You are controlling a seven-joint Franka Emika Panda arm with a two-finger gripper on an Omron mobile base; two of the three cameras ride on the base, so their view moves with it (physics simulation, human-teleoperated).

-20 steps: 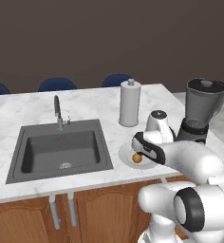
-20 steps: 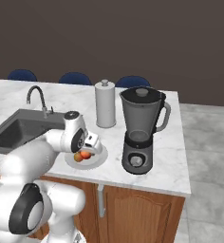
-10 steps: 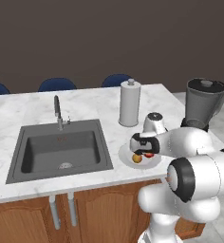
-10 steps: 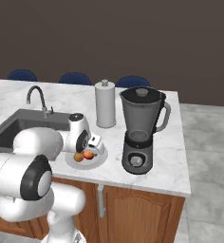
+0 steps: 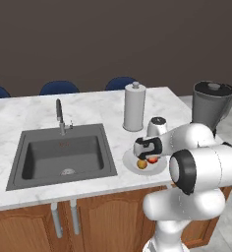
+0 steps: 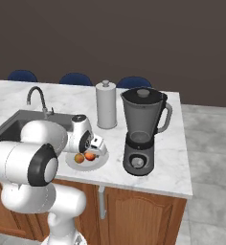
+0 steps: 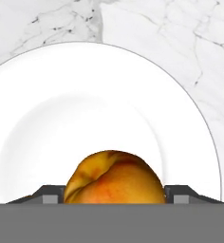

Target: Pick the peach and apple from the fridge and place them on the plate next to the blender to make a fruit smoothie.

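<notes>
The white plate (image 5: 159, 167) (image 6: 101, 161) (image 7: 109, 95) lies on the marble counter just left of the blender (image 5: 213, 106) (image 6: 142, 129). On it are the yellow-brown apple (image 5: 142, 164) (image 6: 79, 158) and the redder peach (image 5: 153, 160) (image 6: 90, 156) side by side. My gripper (image 5: 150, 155) (image 6: 92, 151) (image 7: 114, 194) points down over the plate. In the hand view the peach (image 7: 115, 176) shows orange-red with a yellow patch, low over the plate, between the two fingertips (image 7: 51, 195), which meet its sides. The fridge is out of view.
A white paper-towel roll (image 5: 134, 107) (image 6: 106, 104) stands behind the plate. A grey sink (image 5: 64, 157) with a faucet (image 5: 59, 114) lies to the left. The counter's front edge runs close to the plate. Blue chair backs (image 6: 75, 79) stand beyond the counter.
The arm's elbow has swung around while the hand stayed low over the plate. A second ago two fruits already showed at the gripper; they now lie side by side on the plate.
</notes>
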